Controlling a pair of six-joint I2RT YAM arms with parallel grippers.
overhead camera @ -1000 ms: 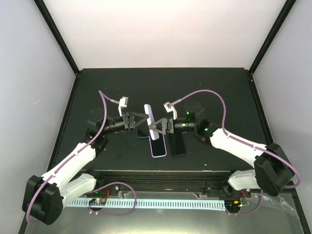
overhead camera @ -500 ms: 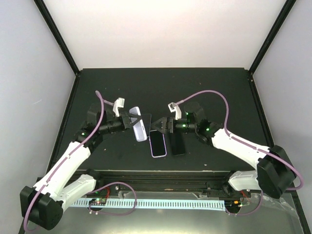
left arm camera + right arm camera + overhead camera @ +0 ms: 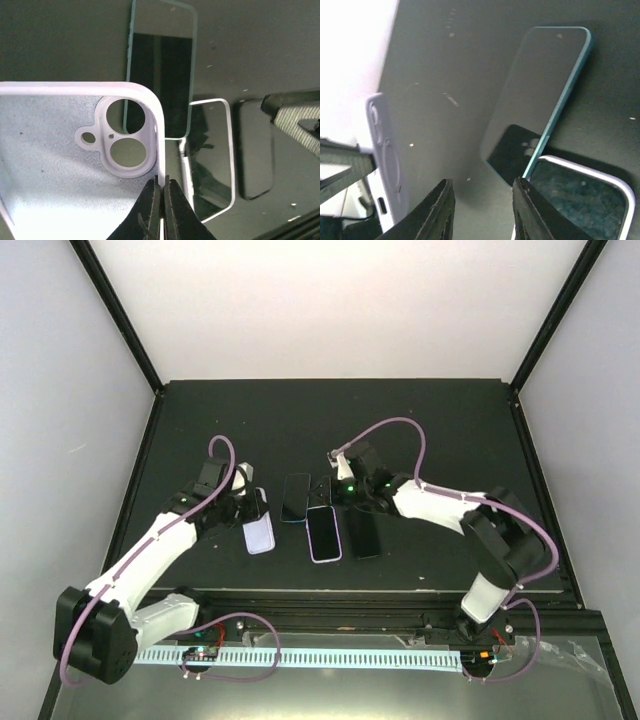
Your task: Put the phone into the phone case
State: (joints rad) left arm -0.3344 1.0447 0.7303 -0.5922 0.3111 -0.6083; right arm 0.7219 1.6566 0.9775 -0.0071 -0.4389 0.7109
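Observation:
My left gripper (image 3: 162, 186) is shut on the side wall of the lavender phone case (image 3: 55, 165), next to its camera cutout. In the top view the case (image 3: 259, 530) sits left of three phones with the left gripper (image 3: 246, 510) on its far side. A teal-edged phone (image 3: 295, 497), a white-rimmed phone (image 3: 323, 533) and a black phone (image 3: 363, 532) lie side by side, screens up. My right gripper (image 3: 482, 210) is open and holds nothing; it hovers at the teal-edged phone (image 3: 540, 95), whose corner shows between the fingers. It sits by that phone's right edge (image 3: 330, 488).
The black mat's raised front edge (image 3: 330, 592) runs just below the phones. Tent walls and black poles (image 3: 120, 320) close in the sides. The right arm (image 3: 440, 505) stretches across the mat's right half; the white-rimmed phone (image 3: 580, 200) lies under my right finger.
The right gripper has let go of the case and shifted back to the teal-edged phone, jaws narrower. The left arm has carried the case left and down, away from the phones.

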